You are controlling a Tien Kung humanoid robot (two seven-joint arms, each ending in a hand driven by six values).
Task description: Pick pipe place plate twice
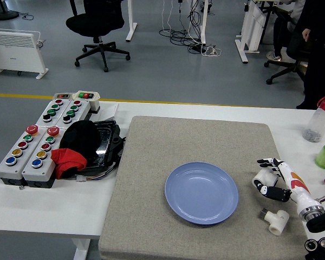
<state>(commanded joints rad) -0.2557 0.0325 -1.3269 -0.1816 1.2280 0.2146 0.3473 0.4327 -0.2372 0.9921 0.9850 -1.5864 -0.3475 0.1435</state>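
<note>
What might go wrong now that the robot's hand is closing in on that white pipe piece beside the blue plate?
The right hand has its fingers around the white pipe piece without a clearly firm hold, so the piece might slip or roll when lifted. A second pipe fitting lies close beside the forearm and could get knocked off the grey mat. The blue plate is shallow, so a round piece dropped on it may roll off.

My right hand (275, 179) reaches in near the mat's (151, 216) right edge, fingers curled round a white pipe (261, 178). Another pipe (275, 220) lies just below it. The blue plate (201, 192) sits beside, with nothing on it.
</note>
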